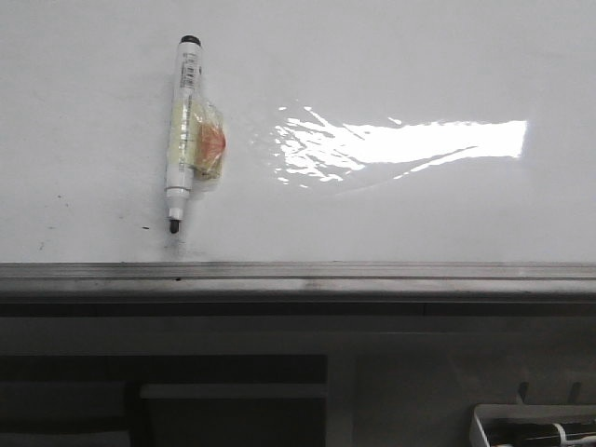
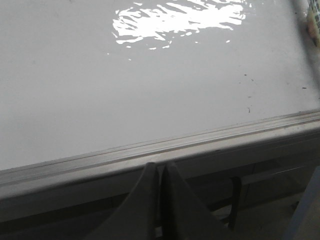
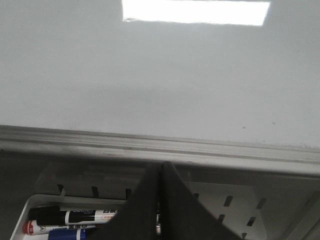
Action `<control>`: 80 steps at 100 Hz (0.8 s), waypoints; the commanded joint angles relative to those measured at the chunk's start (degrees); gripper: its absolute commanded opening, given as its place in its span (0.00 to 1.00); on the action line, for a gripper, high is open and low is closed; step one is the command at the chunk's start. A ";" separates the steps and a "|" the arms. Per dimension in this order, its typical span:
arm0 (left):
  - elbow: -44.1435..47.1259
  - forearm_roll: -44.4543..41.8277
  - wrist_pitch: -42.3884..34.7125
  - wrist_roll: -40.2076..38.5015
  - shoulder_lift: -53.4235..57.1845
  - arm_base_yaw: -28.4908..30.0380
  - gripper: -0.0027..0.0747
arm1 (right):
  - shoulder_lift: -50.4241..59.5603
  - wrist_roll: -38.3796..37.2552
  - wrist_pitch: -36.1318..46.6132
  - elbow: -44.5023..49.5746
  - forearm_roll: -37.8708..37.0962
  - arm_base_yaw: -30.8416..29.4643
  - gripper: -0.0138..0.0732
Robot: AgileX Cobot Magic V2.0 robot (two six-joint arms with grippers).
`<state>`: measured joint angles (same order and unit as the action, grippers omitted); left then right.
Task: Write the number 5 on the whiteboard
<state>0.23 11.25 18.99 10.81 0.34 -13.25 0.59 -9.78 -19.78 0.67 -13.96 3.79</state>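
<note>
A bright light glare (image 1: 400,144) above, a white slotted tray (image 3: 235,202) below.

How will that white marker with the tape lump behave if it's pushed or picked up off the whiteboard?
The white round-bodied marker would probably roll, though the crinkled yellowish tape wad on its side likely stops it. It looks stiff and light. The glossy white whiteboard suggests it slides easily.

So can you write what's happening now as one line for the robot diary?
whiteboard: no 5 drawn | marker: lying uncapped on board, untouched | left gripper: shut, empty | right gripper: shut, empty
</note>
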 commanded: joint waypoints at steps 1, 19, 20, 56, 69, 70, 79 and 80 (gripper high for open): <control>1.06 0.47 -3.80 -0.64 1.61 0.06 0.01 | 0.99 0.22 1.08 1.55 -0.13 -0.07 0.09; 1.06 0.47 -3.80 -0.64 1.61 0.06 0.01 | 0.99 0.22 1.08 1.55 -0.13 -0.07 0.09; 1.06 0.47 -3.80 -0.64 1.61 0.06 0.01 | 0.99 0.22 1.08 1.55 -0.13 -0.07 0.09; 1.06 0.08 -3.80 -0.64 1.61 0.06 0.01 | 0.99 0.22 1.08 1.55 -0.13 -0.07 0.09; 1.06 0.08 -4.14 -0.64 1.61 0.06 0.01 | 0.99 0.22 1.19 1.55 -0.73 -0.07 0.09; 1.06 0.08 -4.47 -0.64 1.61 0.06 0.01 | 0.99 0.22 1.19 1.55 -0.86 -0.07 0.09; 1.06 0.08 -6.11 -0.64 1.61 0.06 0.01 | 0.99 0.22 1.99 1.55 -1.76 -0.07 0.09; 1.06 0.08 -6.25 -0.64 1.61 0.06 0.01 | 0.99 0.22 2.19 1.55 -2.00 -0.07 0.09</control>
<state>0.23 11.21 18.42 10.81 0.34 -13.25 0.59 -9.78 -19.78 0.67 -14.08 3.79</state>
